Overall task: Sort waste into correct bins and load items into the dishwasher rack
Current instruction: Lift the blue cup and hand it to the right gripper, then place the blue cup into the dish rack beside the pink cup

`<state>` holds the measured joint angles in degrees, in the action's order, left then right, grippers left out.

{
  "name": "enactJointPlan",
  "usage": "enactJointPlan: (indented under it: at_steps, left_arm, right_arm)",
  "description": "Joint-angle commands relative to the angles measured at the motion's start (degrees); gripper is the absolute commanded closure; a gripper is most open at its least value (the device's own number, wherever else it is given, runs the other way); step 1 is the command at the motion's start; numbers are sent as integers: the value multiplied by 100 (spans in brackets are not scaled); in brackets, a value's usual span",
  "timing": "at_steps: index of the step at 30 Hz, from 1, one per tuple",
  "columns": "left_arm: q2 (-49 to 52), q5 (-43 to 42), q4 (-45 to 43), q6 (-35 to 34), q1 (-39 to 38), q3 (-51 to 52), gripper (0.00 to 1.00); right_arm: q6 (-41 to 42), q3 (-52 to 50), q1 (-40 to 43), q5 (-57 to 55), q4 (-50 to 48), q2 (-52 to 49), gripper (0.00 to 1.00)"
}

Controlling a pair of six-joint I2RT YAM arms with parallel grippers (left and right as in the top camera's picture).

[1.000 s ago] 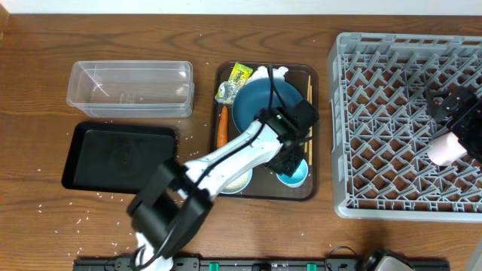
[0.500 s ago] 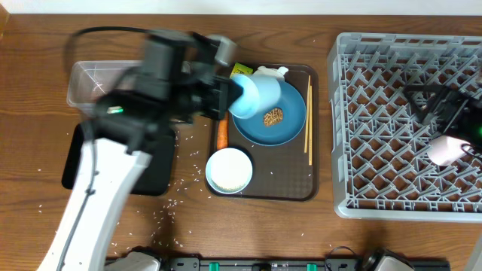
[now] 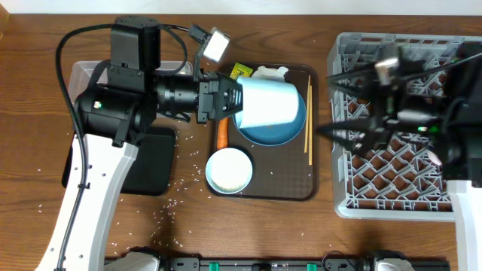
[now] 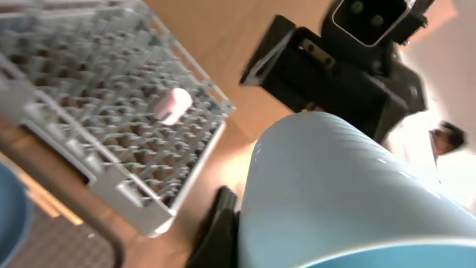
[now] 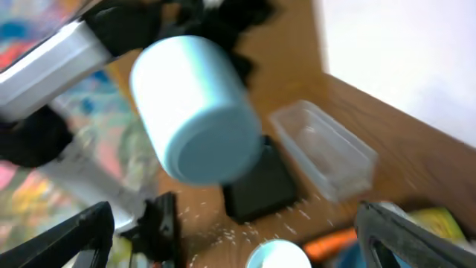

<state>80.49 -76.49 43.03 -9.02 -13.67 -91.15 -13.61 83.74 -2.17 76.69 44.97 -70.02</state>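
My left gripper [image 3: 230, 102] is shut on the small white cup with the blue inside [image 3: 265, 105], held on its side high above the dark-blue dish [image 3: 271, 135]. The cup fills the left wrist view [image 4: 335, 186] and shows in the right wrist view [image 5: 197, 112]. My right gripper [image 3: 346, 120] is open and empty over the left edge of the grey rack [image 3: 452, 203], blurred. The pink-inside cup [image 4: 172, 104] lies in the rack [image 4: 89, 97]. The white bowl [image 3: 228, 169], carrot [image 3: 222, 134], chopsticks [image 3: 307, 113], green-yellow wrapper [image 3: 241, 71] and tissue [image 3: 271, 72] are on the brown tray. Foil and food lump are hidden.
The brown serving tray [image 3: 301, 192] sits mid-table. The black tray [image 3: 154, 169] and clear tub [image 3: 83, 75] are to its left, partly under my left arm. Loose rice [image 3: 173, 207] is scattered on the table in front of the black tray.
My left arm lifted the blue-inside cup off the brown tray and now holds it higher and further forward. My right arm swung left across the rack, away from the pink-inside cup.
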Motion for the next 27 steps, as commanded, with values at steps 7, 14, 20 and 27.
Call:
enactJointPlan:
  at_steps: [7, 14, 20, 27]
  left_arm:
    - [-13, -667, -74, 9, -249, -4, 94]
    - [-13, -645, -197, 9, -254, -4, 93]
    - [-13, -577, -382, 11, -254, -4, 92]
    - [-13, 492, -389, 11, 15, -4, 32]
  right_arm:
    - [382, 44, -1126, -474, -1040, -79, 2]
    - [527, 44, -1604, -448, -1329, -125, 23]
    - [844, 44, -1585, -625, -1300, -111, 38]
    - [1169, 44, -660, -1049, -1045, 125, 42]
